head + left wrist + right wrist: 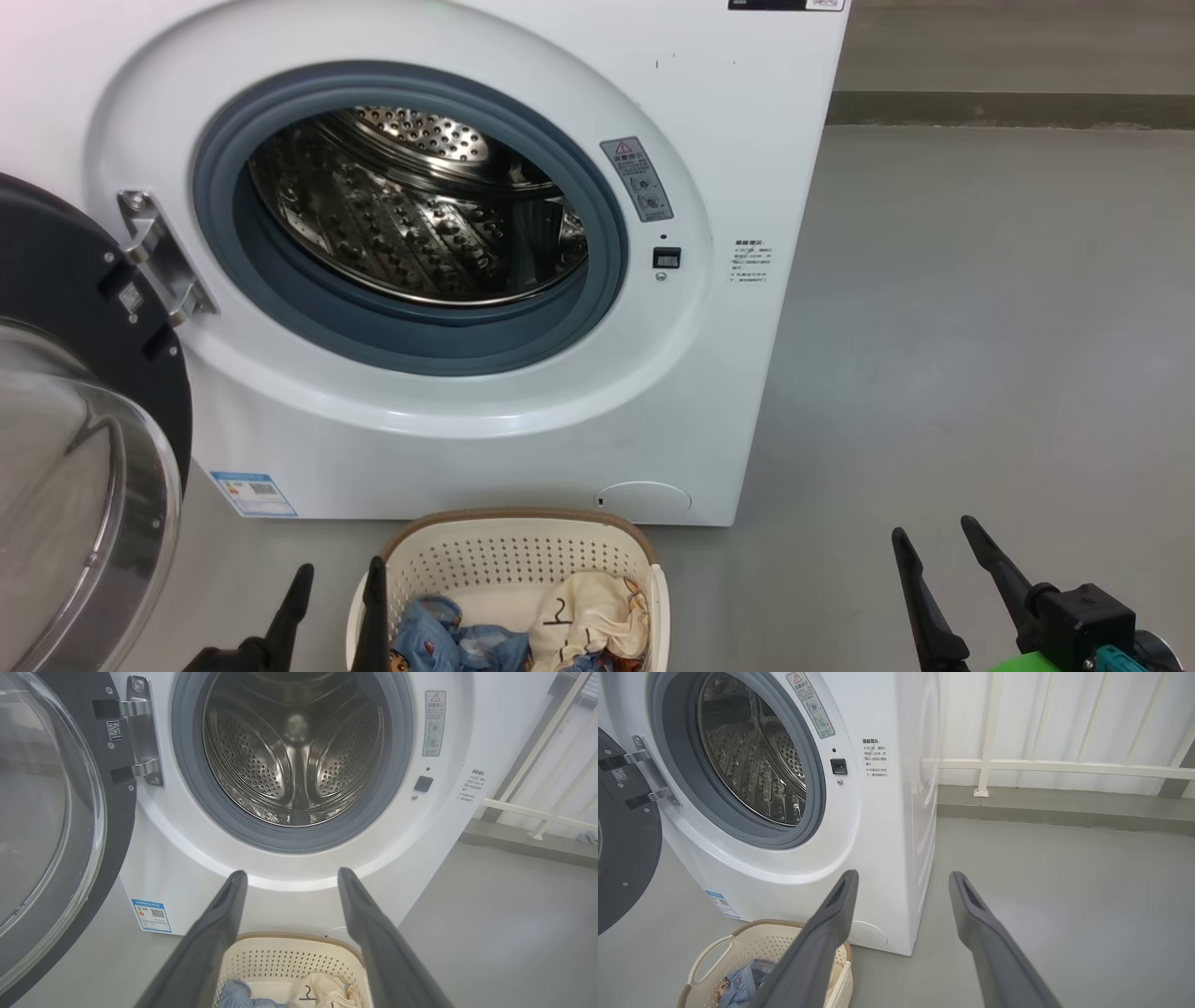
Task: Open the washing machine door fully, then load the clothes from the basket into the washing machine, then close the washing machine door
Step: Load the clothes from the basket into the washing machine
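The white washing machine (523,411) stands ahead with its steel drum (411,205) bare. Its black-rimmed door (84,439) hangs swung open at the left, also seen as the door (51,812) in the left wrist view. The cream basket (509,551) sits on the floor before the machine, holding blue clothes (448,639) and a cream cloth (588,611) marked "2". My left gripper (338,583) hovers open at the basket's left edge. My right gripper (935,541) is open over bare floor to the right. The basket (289,961) lies below my left fingers.
Grey floor (980,327) stretches to the right of the machine. A white railing (1041,765) and a low grey kerb (1064,809) run along the wall behind. The open door takes up the space at the left.
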{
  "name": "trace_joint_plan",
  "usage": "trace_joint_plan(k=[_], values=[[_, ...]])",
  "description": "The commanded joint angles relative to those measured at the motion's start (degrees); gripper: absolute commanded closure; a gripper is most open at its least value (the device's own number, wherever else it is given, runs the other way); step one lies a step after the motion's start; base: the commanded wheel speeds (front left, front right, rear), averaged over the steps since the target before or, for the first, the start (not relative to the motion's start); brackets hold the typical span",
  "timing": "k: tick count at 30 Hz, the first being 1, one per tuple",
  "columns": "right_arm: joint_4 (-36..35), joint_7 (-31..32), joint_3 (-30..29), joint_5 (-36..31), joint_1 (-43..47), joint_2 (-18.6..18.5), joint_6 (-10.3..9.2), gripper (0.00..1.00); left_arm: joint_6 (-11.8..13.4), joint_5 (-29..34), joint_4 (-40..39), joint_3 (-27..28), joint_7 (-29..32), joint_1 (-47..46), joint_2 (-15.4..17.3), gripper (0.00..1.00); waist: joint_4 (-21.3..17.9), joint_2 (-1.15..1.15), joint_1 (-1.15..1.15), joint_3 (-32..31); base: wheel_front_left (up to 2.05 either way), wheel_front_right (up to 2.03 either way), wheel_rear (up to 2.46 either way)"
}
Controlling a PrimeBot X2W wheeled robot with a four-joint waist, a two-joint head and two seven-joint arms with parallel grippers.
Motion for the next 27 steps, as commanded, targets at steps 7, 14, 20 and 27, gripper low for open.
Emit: trace_joint_plan(k=[7, 14, 20, 27], values=[[-1.10, -0.16, 1.35, -0.11, -1.25, -0.51, 0.09, 0.00, -0.24, 0.77, -0.74, 1.85, -0.72, -2.00, 0.44, 0.00, -0.03, -0.01, 0.00, -0.03, 0.00, 0.00, 0.00], [-0.99, -0.25, 1.34, -0.12, -1.30, -0.51, 0.09, 0.00, -0.38, 0.86, -0.52, 1.64, -0.74, -2.06, 0.34, 0.00, 0.05, -0.01, 0.00, -0.01, 0.00, 0.00, 0.00], [-0.93, -0.26, 1.38, -0.15, -1.33, -0.51, 0.09, 0.00, -0.47, 0.86, -0.38, 1.61, -0.75, -2.10, 0.33, 0.00, 0.09, -0.01, 0.00, -0.06, 0.00, 0.00, 0.00], [-1.05, -0.16, 1.41, -0.27, -1.26, -0.51, 0.09, 0.00, -0.58, 0.82, -0.33, 1.54, -0.76, -2.01, 0.23, 0.00, 0.12, -0.01, 0.00, -0.08, 0.00, 0.00, 0.00]])
